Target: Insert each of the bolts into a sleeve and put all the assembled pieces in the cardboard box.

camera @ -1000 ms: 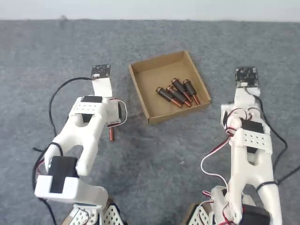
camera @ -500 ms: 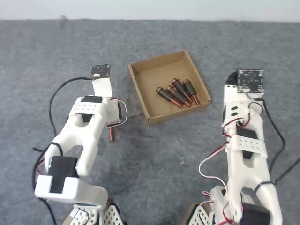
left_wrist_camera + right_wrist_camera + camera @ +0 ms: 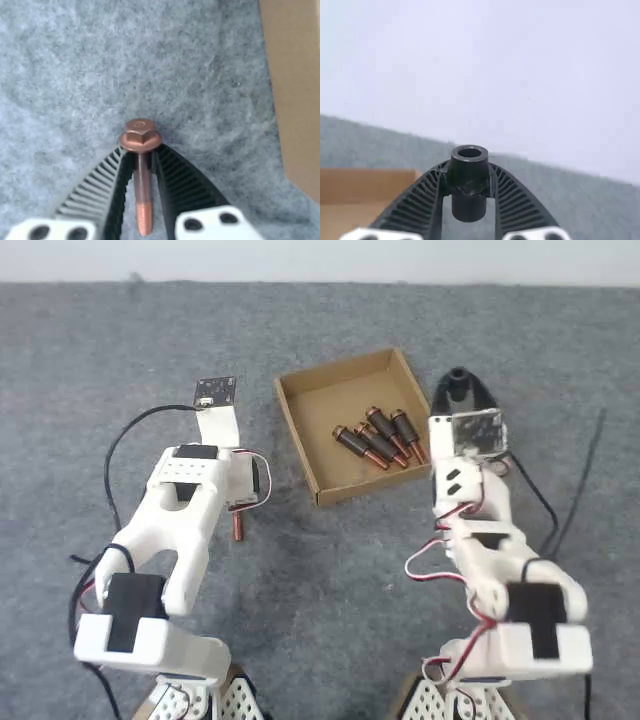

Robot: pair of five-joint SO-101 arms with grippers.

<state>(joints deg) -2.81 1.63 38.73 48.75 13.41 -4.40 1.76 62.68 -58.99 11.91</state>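
Two pieces gripped: left gripper (image 3: 141,152) pinches the bolt (image 3: 143,192), right gripper (image 3: 468,174) clamps the sleeve (image 3: 469,159); any tilt could jam insertion.

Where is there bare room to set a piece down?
Free: the grey mat between the two arms, nearer than the cardboard box; the strip beyond the box; the box's far left half. Crowded: its near right part, where four assembled pieces lie, with the right gripper holding a sleeve alongside.
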